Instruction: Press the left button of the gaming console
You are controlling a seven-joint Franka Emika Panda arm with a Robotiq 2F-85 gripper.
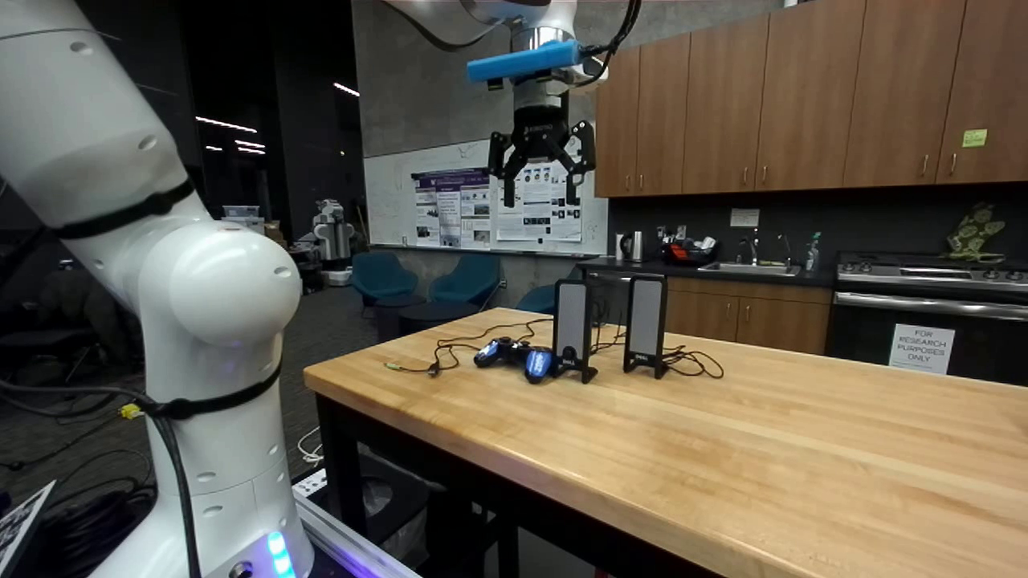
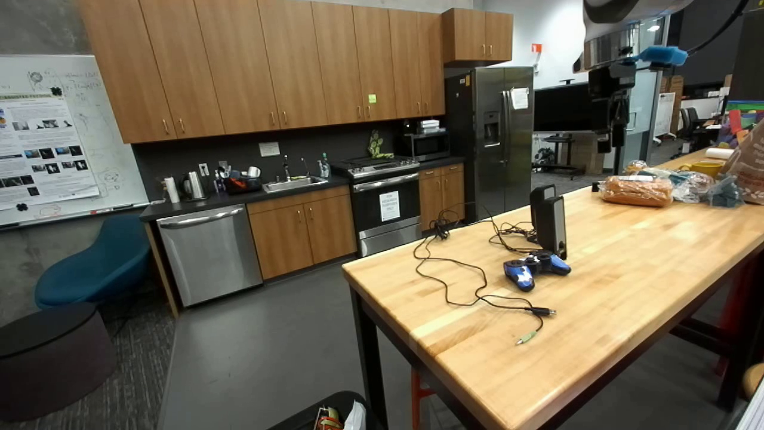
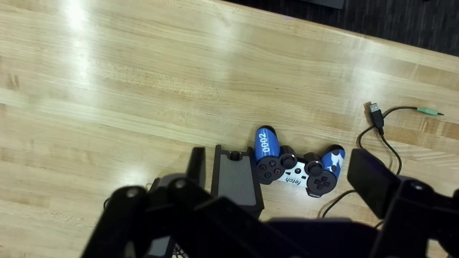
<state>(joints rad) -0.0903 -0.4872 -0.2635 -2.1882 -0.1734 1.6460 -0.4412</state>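
Observation:
A game controller with blue grips and black buttons lies face up on the wooden table, in both exterior views [image 1: 514, 353] [image 2: 536, 266] and the wrist view [image 3: 296, 173]. In the wrist view its lettering is upside down. The directional buttons [image 3: 321, 182] are at its right end there, and the round symbol buttons [image 3: 270, 169] at its left end. My gripper [image 1: 540, 195] is open and empty, high above the table. It also shows in an exterior view [image 2: 610, 140]. In the wrist view the controller appears between its fingertips [image 3: 281, 172], well below them.
Two upright black-and-grey speakers [image 1: 572, 321] [image 1: 645, 325] stand beside the controller; the nearer one [image 3: 236, 179] appears against its grip in the wrist view. Loose black cables with a USB plug [image 3: 376, 118] lie on the table [image 1: 763, 449]. Bagged bread [image 2: 637, 191] lies farther along.

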